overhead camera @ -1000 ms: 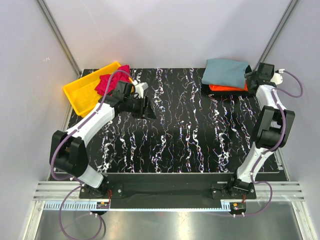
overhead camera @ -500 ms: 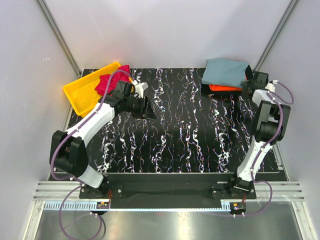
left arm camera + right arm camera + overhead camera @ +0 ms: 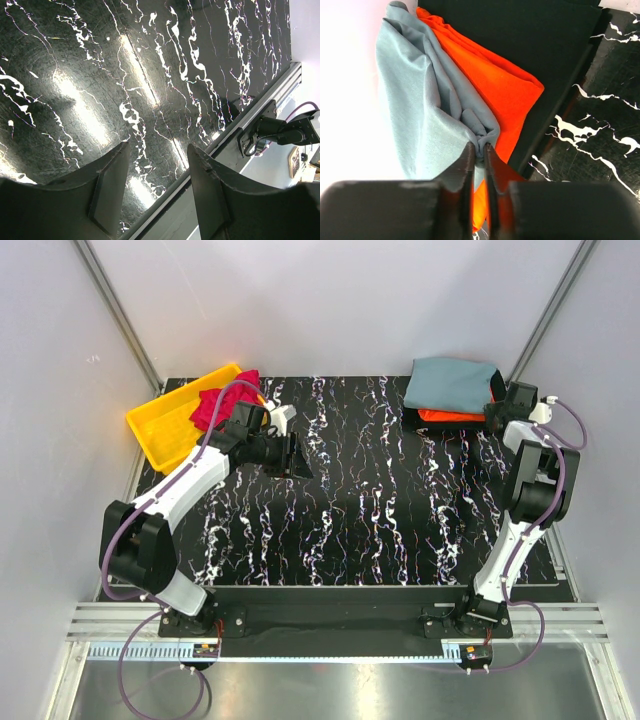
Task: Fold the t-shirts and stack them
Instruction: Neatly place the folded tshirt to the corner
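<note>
The table (image 3: pixel 350 510) is a flat black slab veined with white marbling, glossy enough to throw back the lamps in the left wrist view. At its far left corner a shallow yellow plastic bin (image 3: pixel 165 425) sits skewed to the edges, rigid and smooth-walled. At the far right corner lies the grey-blue t-shirt (image 3: pixel 450 385), a soft matte knit folded into a rough rectangle and set on top of the orange t-shirt (image 3: pixel 445 417), whose bright near edge pokes out below it; the two already make a stack, which is probably why they sit squared into that corner, out of the working middle. The crimson t-shirt (image 3: pixel 222 400) is a loose crumpled heap in the bin's far end, spilling over its rim, seemingly unfolded. The right gripper (image 3: pixel 479 155) has its fingers drawn nearly together on a bunched fold at the grey-blue shirt's right edge, a pinch that looks meant to tug or straighten the top layer. The left gripper (image 3: pixel 157 175) hangs over bare table near the bin, fingers apart with nothing between them.
</note>
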`<state>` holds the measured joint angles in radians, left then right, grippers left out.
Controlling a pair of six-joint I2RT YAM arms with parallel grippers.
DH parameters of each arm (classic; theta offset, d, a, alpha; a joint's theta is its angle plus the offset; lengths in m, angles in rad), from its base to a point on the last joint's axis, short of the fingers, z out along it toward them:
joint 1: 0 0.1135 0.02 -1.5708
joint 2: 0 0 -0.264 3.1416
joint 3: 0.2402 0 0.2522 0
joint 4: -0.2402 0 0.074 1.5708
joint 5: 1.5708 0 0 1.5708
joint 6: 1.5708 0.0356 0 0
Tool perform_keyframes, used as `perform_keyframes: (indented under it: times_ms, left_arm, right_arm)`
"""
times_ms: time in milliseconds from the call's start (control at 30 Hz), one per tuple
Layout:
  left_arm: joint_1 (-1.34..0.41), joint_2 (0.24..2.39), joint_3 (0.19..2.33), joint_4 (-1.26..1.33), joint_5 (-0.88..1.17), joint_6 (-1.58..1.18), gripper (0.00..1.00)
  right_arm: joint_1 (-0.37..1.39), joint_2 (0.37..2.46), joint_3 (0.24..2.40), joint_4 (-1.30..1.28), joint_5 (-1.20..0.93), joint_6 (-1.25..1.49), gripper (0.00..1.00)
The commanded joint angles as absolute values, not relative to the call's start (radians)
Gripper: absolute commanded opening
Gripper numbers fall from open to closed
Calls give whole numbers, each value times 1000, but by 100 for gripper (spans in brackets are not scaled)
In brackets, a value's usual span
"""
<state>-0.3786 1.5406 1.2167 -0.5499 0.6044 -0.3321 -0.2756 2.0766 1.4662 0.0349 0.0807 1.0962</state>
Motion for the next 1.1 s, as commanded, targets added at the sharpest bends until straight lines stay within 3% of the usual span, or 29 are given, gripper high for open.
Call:
perform_keyframes:
  times_ms: [0, 33, 67, 500, 667, 900, 1067]
  left_arm:
    - [-380, 1543, 1223, -514, 637, -334, 55]
    - [-382, 1543, 1223, -512, 637, -334, 55]
    - [-380, 1543, 1223, -512, 638, -336, 55]
    - [-380, 1529, 1220, -512, 641, -337, 55]
    - [-382, 1529, 1218, -511, 640, -337, 55]
    - [-382, 1535, 1220, -509, 643, -339, 56]
    - [-380, 1536, 1219, -511, 641, -339, 56]
  right_arm:
    - [-275, 2069, 1460, 101, 107, 1068, 10]
    - [-275, 2059, 1465, 101, 110, 1059, 1]
    - [-275, 2053, 1468, 101, 112, 1049, 0]
    - [-333, 1939, 1511, 41, 72, 897, 0]
    - [-347, 1956, 1532, 44, 11, 887, 0]
    - [-348, 2071, 1722, 32, -195, 874, 0]
    - [-348, 2020, 1712, -69, -106, 824, 0]
